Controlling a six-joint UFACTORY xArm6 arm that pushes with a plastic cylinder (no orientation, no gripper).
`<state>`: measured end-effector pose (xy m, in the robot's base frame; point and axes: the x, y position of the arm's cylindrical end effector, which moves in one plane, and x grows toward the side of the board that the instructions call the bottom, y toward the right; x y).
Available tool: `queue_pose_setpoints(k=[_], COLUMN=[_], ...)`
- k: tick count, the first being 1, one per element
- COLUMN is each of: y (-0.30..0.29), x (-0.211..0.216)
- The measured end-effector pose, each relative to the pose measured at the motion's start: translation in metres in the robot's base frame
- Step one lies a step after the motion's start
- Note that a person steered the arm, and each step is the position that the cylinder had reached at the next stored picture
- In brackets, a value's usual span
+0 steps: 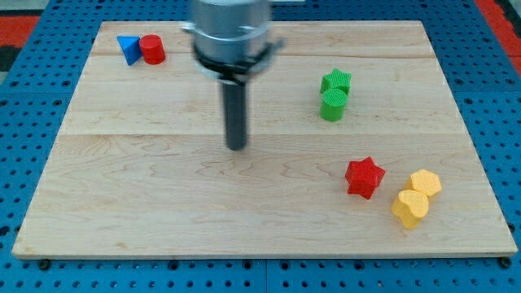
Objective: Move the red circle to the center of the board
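Note:
The red circle (151, 50) is a short red cylinder near the board's top left corner. It touches a blue triangle (128, 47) on its left. My tip (236, 147) moves just above the wooden board (146, 195) near its middle, well to the right of and below the red circle. The rod stands upright under the grey arm end (230, 32). The tip touches no block.
A green star (335, 81) and a green cylinder (332, 105) sit together at the upper right. A red star (364, 177) lies at the lower right, with a yellow hexagon (425, 183) and a yellow heart (409, 207) beside it. Blue pegboard surrounds the board.

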<state>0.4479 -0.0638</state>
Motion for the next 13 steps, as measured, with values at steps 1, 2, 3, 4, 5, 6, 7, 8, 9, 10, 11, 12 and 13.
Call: queue_pose_setpoints(k=[1,2,3,4,5,6,7,8,9,10,11,12,13], y=[-0.006,0.031,0.065,0.051,-0.053,-0.136,-0.136,-0.117,-0.09,-0.1,-0.125,-0.118,-0.094], x=[-0.051,-0.089,-0.141,-0.207,-0.235,-0.227,-0.186,-0.131,-0.093,-0.104,-0.147,-0.175,-0.146])
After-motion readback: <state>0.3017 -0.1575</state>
